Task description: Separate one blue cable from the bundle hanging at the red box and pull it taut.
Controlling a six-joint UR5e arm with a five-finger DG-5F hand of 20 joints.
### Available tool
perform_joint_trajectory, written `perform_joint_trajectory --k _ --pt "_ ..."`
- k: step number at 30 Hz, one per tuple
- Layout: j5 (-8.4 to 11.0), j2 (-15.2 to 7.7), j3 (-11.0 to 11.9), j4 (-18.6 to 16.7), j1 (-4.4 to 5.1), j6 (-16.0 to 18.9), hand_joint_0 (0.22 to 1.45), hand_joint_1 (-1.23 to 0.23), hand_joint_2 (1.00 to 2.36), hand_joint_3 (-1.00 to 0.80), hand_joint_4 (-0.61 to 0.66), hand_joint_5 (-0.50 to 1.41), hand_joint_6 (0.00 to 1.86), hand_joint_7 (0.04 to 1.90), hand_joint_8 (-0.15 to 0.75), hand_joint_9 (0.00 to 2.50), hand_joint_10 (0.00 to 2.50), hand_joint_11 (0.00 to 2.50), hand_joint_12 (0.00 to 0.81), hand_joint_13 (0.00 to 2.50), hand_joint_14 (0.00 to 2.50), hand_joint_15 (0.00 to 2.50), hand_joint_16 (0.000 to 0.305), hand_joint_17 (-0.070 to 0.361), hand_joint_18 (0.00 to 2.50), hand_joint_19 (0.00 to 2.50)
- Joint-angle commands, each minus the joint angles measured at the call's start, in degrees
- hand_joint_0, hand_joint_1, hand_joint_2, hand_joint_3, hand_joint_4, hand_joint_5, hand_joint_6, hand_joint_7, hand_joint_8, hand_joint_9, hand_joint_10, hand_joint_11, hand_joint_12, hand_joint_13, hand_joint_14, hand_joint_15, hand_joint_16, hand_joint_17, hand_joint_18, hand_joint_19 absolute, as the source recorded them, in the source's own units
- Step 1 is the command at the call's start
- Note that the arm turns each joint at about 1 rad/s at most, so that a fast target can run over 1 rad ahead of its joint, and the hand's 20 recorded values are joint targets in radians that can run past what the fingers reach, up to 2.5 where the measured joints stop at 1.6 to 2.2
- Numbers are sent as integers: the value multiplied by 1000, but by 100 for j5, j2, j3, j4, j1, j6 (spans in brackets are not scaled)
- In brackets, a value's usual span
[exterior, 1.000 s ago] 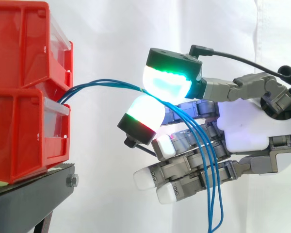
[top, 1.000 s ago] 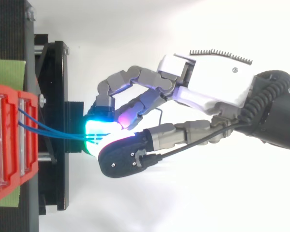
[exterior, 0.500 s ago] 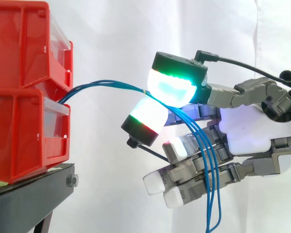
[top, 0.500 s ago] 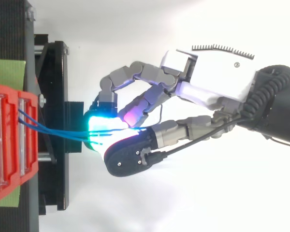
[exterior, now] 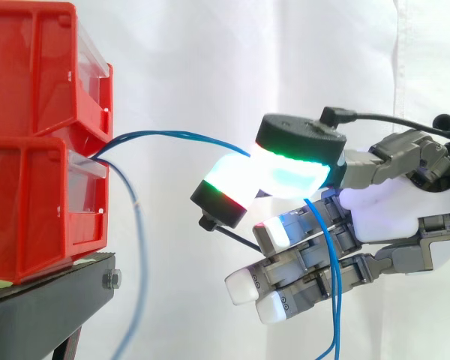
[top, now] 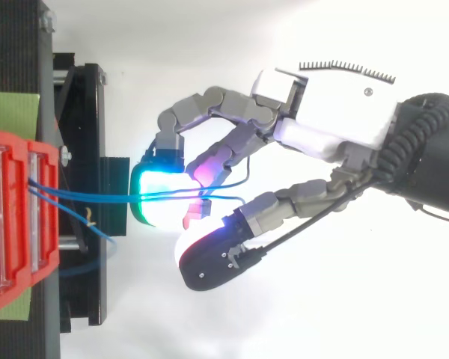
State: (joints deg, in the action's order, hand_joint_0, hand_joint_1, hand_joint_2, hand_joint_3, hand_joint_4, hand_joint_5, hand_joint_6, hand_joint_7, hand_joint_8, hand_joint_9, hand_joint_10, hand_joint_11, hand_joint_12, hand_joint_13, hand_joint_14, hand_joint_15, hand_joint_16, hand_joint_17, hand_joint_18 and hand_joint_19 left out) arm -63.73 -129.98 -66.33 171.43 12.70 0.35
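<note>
A black stand (exterior: pixel 56 292) with a bolt (exterior: pixel 111 280) and a green sheet (top: pixel 11 111) stands before a white curtain (exterior: pixel 187 60).

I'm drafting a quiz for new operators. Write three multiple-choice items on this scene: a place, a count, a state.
1. Where do the blue cables leave the red bins? A top of the upper bin; B where the two bins meet; C bottom of the lower bin.
2. How many red bins are stacked? A two; B one; C four.
3. The hand is: A open; B curled, empty; C pinching blue cable.
Answers: B, cables emerge at the seam; A, one bin sits on another; C, glowing pads clamp cable.
</note>
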Motion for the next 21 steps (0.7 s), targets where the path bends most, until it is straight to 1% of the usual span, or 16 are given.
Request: perform_joint_trajectory --k 1,3,5,9,13,18,21 --pt "-26 -1 -3 22 -13 9 544 -834 1000 -500 -111 -223 888 983 242 1054 22 738 251 851 14 349 31 70 647 399" --pt "-34 -1 -3 31 -13 9 533 -740 1000 -500 -96 -219 880 957 254 1070 22 745 258 855 13 349 32 73 653 404" --pt "-131 8 -3 84 -22 9 531 -650 1000 -500 -77 -214 867 948 263 1073 22 735 263 859 13 349 33 75 658 414" --pt "-201 8 -3 181 -30 0 551 -565 1000 -500 -82 -211 857 975 264 1074 20 733 267 857 14 357 33 75 651 435" --pt "-210 17 -3 216 -30 9 601 -486 1000 -500 -84 -209 852 990 258 1070 20 731 265 854 14 359 33 75 644 452" --pt "-210 17 6 216 -30 0 626 -502 1001 -500 -76 -209 855 1000 263 1065 22 738 274 845 14 375 34 77 646 463" --pt "-210 34 -3 216 -30 0 629 -542 1008 -428 -71 -210 860 1013 266 1052 22 724 279 841 14 371 35 80 650 460"
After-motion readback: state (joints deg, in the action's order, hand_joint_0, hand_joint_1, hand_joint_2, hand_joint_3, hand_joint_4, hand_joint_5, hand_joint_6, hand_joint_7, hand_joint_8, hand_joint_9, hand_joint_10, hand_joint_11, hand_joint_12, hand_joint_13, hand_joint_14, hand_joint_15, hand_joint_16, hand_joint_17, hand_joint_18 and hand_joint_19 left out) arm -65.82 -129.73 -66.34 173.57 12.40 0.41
